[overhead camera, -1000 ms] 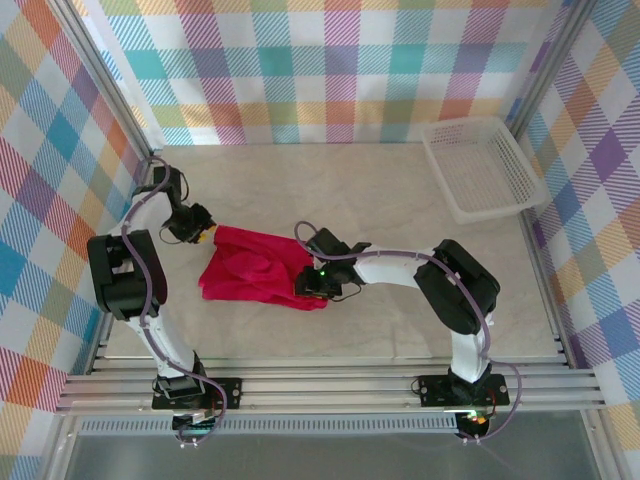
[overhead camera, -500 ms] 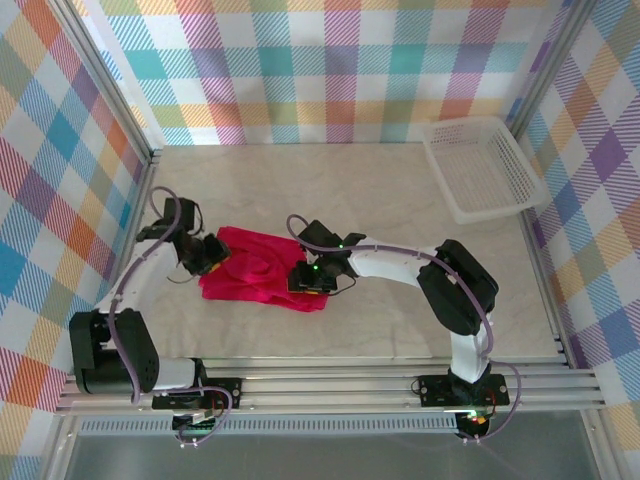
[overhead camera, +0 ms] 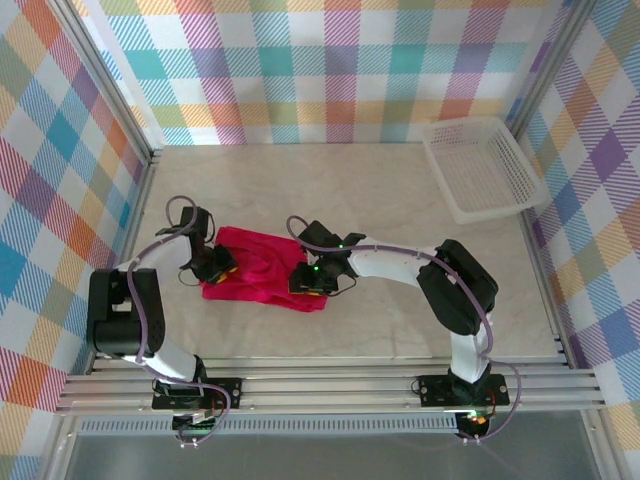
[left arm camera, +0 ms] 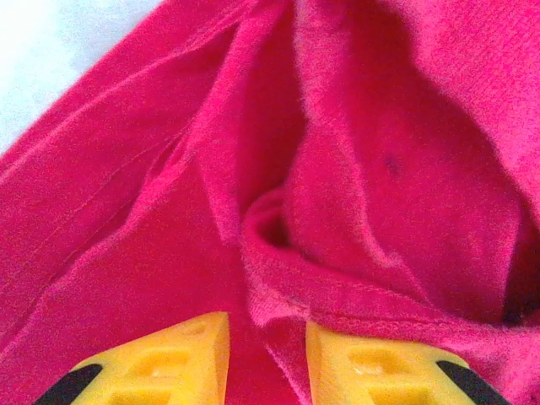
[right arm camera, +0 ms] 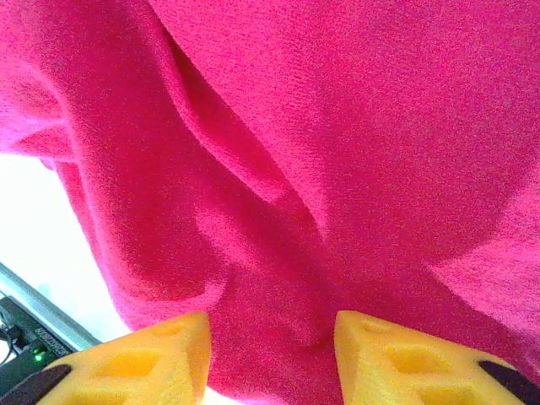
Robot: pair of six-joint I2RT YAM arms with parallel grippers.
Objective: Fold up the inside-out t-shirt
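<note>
One t-shirt point(overhead camera: 262, 270), one basket point(overhead camera: 482, 170), seemingly two grippers point(overhead camera: 222, 270) point(overhead camera: 306, 281).

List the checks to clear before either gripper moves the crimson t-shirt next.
1. Left gripper on fabric: ok; a hemmed fold of the crumpled crimson soft-fabric t-shirt lies between its yellow fingers.
2. Right gripper on fabric: ok; bunched cloth sits between its fingers.
3. Either grip actually clamped: cannot tell; both pairs of jaws stand partly apart with cloth in the gap.
4. Shirt spread flat for folding: not ok; it lies bunched and creased on the beige table.
5. White plastic mesh basket clear of the work: ok; it stands at the far right corner, apart from the shirt.
</note>
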